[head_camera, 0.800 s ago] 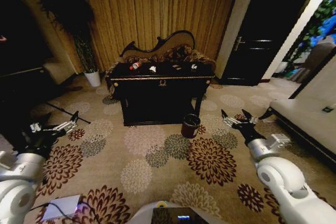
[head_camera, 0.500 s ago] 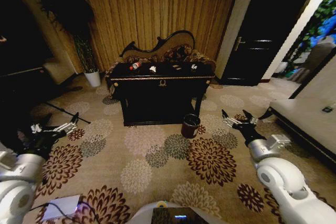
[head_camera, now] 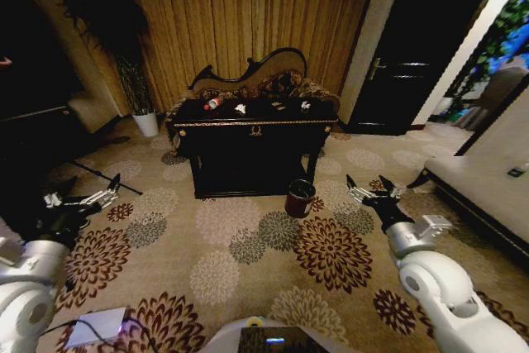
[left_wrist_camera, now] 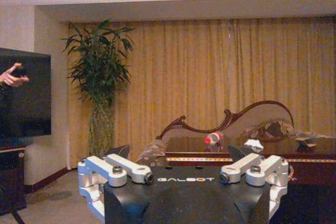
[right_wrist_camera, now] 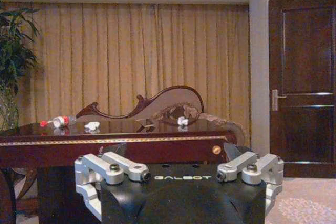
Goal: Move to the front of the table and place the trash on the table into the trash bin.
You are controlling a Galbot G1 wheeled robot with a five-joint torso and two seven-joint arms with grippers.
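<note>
The black table (head_camera: 252, 142) with gold trim stands ahead across the carpet. On its top lies the trash: a clear bottle with a red cap (head_camera: 213, 103), crumpled white paper (head_camera: 240, 108), a dark wrapper (head_camera: 278, 106) and another white scrap (head_camera: 305, 106). The dark round trash bin (head_camera: 299, 197) stands on the floor at the table's front right leg. My left gripper (head_camera: 106, 194) hovers low at the left, open and empty. My right gripper (head_camera: 369, 191) is open and empty, to the right of the bin. Each wrist view faces the table (left_wrist_camera: 220, 153) (right_wrist_camera: 105, 141), with the bottle (left_wrist_camera: 212, 138) (right_wrist_camera: 56, 121) on top.
A carved sofa (head_camera: 252, 72) backs the table against tan curtains. A white plant pot (head_camera: 147, 124) stands at the left, and a dark door (head_camera: 405, 64) at the right. A pale couch (head_camera: 479, 188) lines the right side. Open flowered carpet (head_camera: 264, 245) lies before the table.
Both grippers sit slightly further left in the picture. The table, trash and bin hold their places.
</note>
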